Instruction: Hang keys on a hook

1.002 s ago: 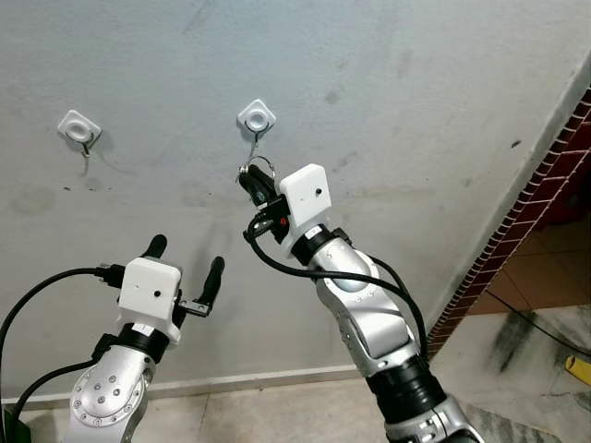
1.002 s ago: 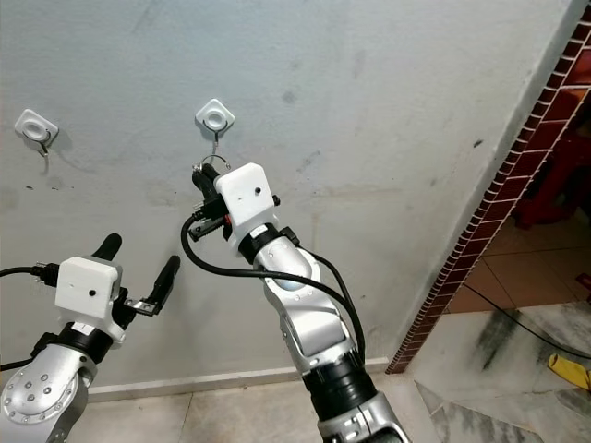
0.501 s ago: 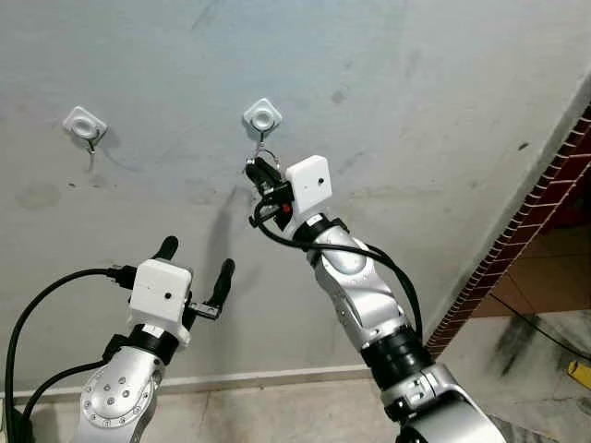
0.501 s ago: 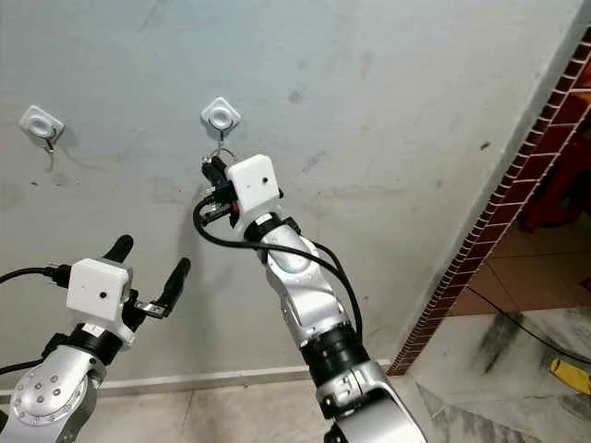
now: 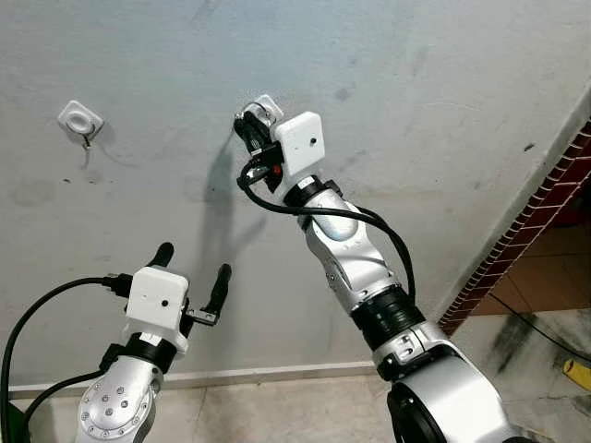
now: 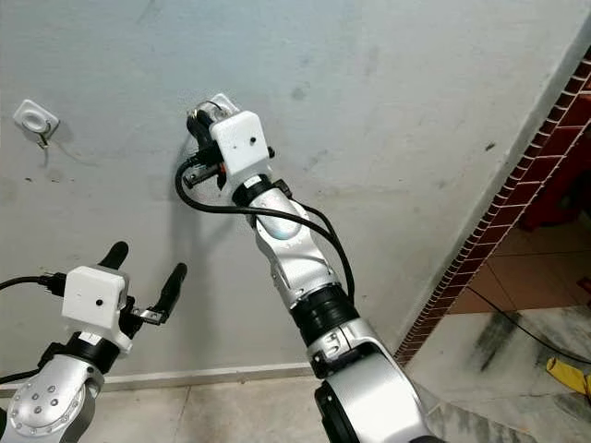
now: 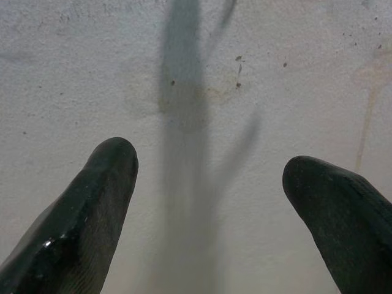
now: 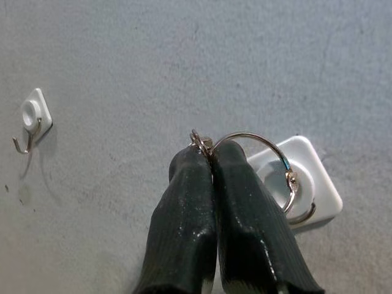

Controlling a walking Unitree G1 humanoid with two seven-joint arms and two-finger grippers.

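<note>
Grey plaster wall [image 5: 443, 83], brick edge [image 5: 526, 231], tiled floor [image 5: 277, 406]

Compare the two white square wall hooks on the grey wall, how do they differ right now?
The nearer white square wall hook has the right gripper pinching a silver key ring against its plate; the farther white square wall hook has nothing on it. The nearer hook's metal prong is mostly covered by the ring, the farther hook's prong shows fully. Both share a white square base on the grey wall.
</note>
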